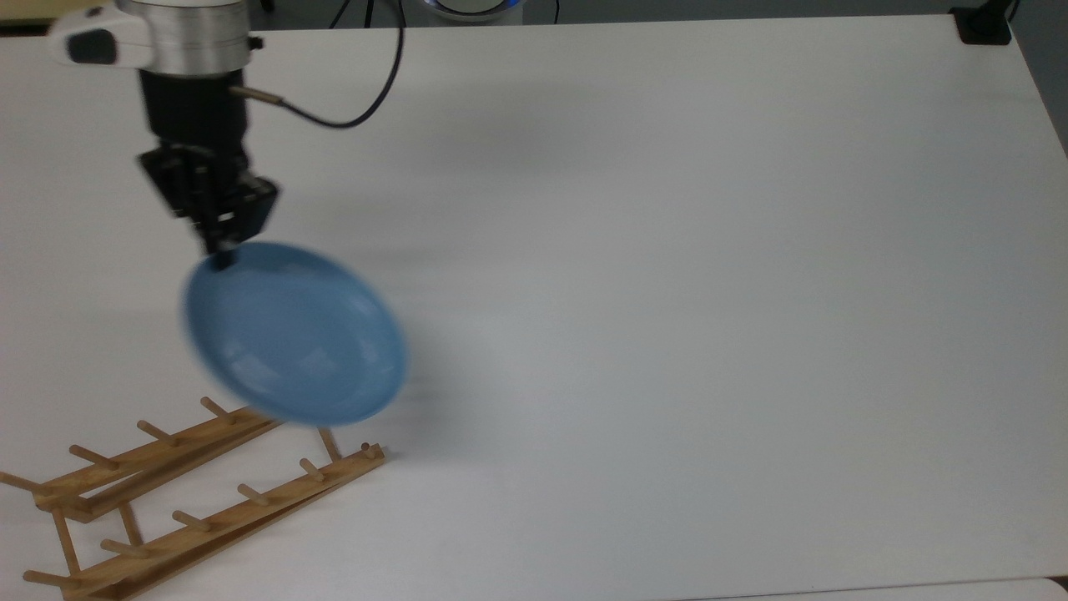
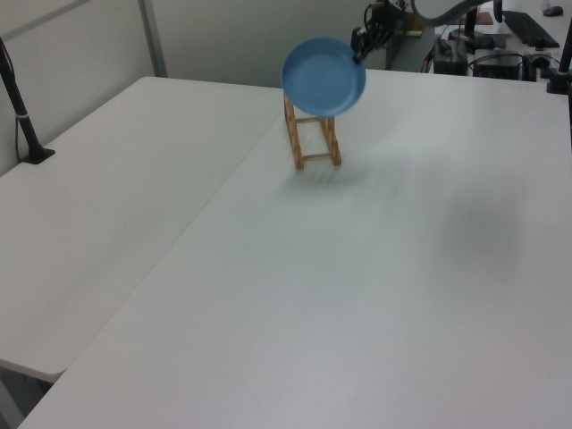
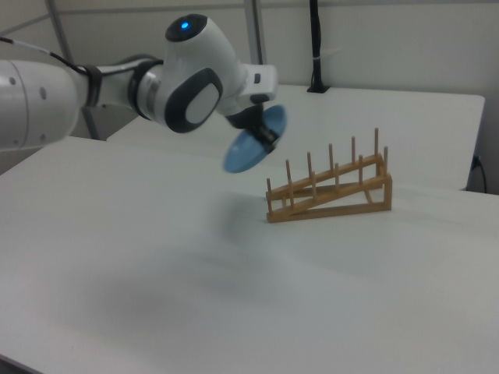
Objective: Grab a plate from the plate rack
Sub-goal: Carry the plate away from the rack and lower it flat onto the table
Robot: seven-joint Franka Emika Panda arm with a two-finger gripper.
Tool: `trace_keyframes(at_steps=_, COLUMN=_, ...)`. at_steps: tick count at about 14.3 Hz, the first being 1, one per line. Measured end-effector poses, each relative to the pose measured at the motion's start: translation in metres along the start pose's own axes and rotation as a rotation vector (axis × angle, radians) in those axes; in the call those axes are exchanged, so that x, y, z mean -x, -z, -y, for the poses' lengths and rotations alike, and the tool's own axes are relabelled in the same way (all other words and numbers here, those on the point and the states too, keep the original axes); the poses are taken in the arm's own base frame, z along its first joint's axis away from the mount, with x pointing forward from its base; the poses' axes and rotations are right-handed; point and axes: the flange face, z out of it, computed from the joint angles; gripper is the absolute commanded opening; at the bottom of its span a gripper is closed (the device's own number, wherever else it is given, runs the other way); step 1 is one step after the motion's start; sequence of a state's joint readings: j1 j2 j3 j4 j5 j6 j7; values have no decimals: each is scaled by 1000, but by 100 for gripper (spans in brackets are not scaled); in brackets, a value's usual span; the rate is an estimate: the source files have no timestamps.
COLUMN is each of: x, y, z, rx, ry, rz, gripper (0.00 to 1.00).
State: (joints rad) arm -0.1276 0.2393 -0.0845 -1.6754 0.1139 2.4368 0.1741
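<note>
A white table [image 1: 667, 250] fills the scene, and in the left view a second white tabletop [image 2: 98, 206] butts against it on the left view's left. Above it reaches the white Franka arm [image 3: 117, 89], its rounded joint with a blue light showing in the right view, and a black cable [image 1: 350, 108] loops from its wrist. The plate rack [image 1: 192, 492] [image 3: 331, 191] stands empty on the table at the top view's lower left, its two wooden rails sloping and its upright pegs bare; in the right view it sits to the right of the arm. The plate [image 1: 296, 334] is up in the air, clear of the rack and held tilted, its blue hollow face turned toward the top camera; in the left view it hangs in front of the rack's upper end [image 2: 323, 76], and in the right view it shows nearly edge-on, well above the tabletop [image 3: 253, 144]. The gripper [image 1: 221, 250] pinches the plate's rim at the top view's upper-left edge, its black fingers closed on that rim.
</note>
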Motion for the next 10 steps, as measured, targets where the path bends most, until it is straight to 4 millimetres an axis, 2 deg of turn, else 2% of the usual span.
trace_keyframes(at_steps=2, x=23, y=1, z=8, rx=-43, ry=54, rz=191, gripper=0)
trace_keyframes(at_steps=4, x=42, y=-5, z=7, rx=-49, ry=125, rz=328, gripper=0)
trace_keyframes(at_steps=8, x=90, y=-35, z=-7, rx=-96, ry=344, rz=636, gripper=0)
trace_keyframes(at_steps=10, x=109, y=-64, z=-20, rx=-122, ry=411, rz=732, gripper=0)
